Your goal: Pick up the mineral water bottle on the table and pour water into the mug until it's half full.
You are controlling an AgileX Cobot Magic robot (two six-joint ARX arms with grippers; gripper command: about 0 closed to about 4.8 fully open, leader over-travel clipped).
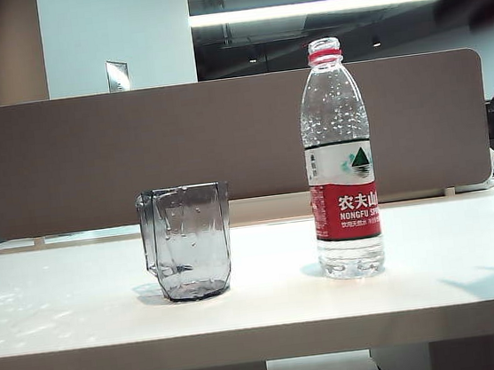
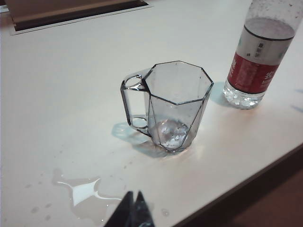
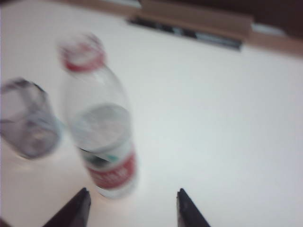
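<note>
Exterior view: mineral water bottle (image 1: 340, 161) upright on table (image 1: 74, 312), label reading "NONGFU SPRING" beneath white Chinese characters on red, green triangle logo above. Mug (image 1: 187, 242) standing apart from the bottle, toward the view's left, handle turned away from it. Both near the table's front edge, bare white top all round. Spilled water (image 2: 83, 191) beside mug. Left gripper (image 2: 133, 211) above the puddle, fingertips pressed together. Right gripper (image 3: 133, 208) half open, grasping nothing, bottle just beyond one finger.
</note>
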